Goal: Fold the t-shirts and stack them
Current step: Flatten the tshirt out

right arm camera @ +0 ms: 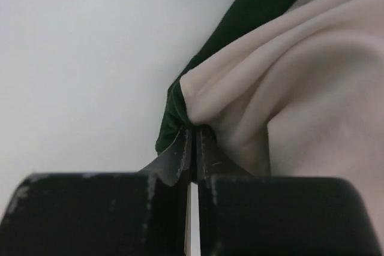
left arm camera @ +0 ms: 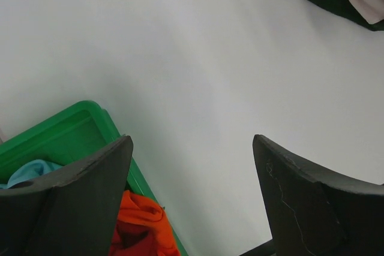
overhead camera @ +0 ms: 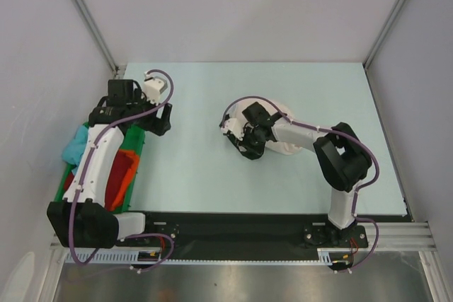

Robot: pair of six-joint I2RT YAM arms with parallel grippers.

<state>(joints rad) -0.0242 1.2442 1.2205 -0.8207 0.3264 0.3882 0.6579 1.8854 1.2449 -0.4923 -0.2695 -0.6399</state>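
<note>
The cream t-shirt (right arm camera: 300, 82) lies bunched over the dark green t-shirt (right arm camera: 252, 10) on the tabletop (overhead camera: 191, 97), right of centre; in the overhead view we see the pair as a pale heap beneath the right arm. The right gripper (right arm camera: 193, 139) is closed to a hairline on a fold at the heap's edge, where cream and green cloth meet. We cannot tell whether it pinches one layer or both. We judge this low edge grip to serve dragging or spreading the cloth flat before a fold, so the task appears to be at an early stage. The left gripper (left arm camera: 191, 142) hangs with its jaws wide apart and nothing between them, above the bare tabletop just right of the far end of the green bin (left arm camera: 66, 127) at the left edge of the tabletop. We take it to be placed there to fetch the next garment. The bin holds the unfolded stock: a light blue t-shirt (left arm camera: 30, 172) towards its far end, an orange t-shirt (left arm camera: 141, 220) beside it, and red cloth (overhead camera: 124, 166) nearer the arm bases, partly hidden by the left arm.
</note>
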